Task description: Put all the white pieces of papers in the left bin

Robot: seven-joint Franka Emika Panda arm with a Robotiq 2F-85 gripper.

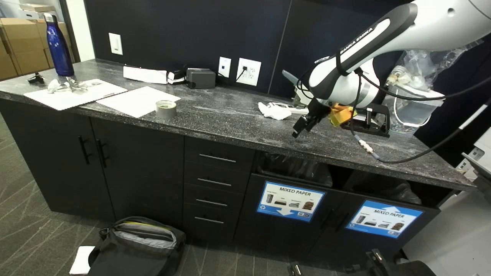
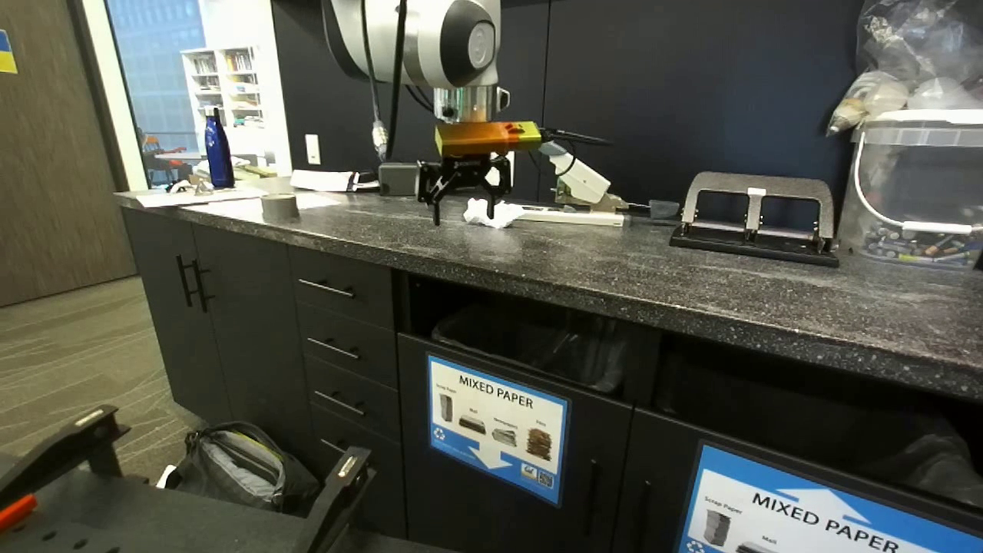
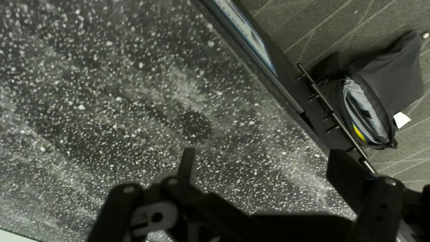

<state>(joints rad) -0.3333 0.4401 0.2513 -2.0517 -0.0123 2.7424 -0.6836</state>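
Gripper (image 2: 464, 217), spread wide, empty. Step: presumably pre-grasp. Next: reach for crumpled white paper (image 1: 275, 112), near gripper, toward dark wall (image 2: 691, 100).

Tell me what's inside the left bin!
A clear plastic liner shows at the top of the left bin in both exterior views. The dark front panel covers everything lower, so I can't tell whether anything lies at the bottom.

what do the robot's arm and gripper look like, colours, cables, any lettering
The rounded white robot arm has black trim, white lettering ending in EMIKA, and black cables, one with a pale connector. The angular, jointed black gripper has two narrow fingers; mounted just above it is an orange-and-yellow box-shaped housing.
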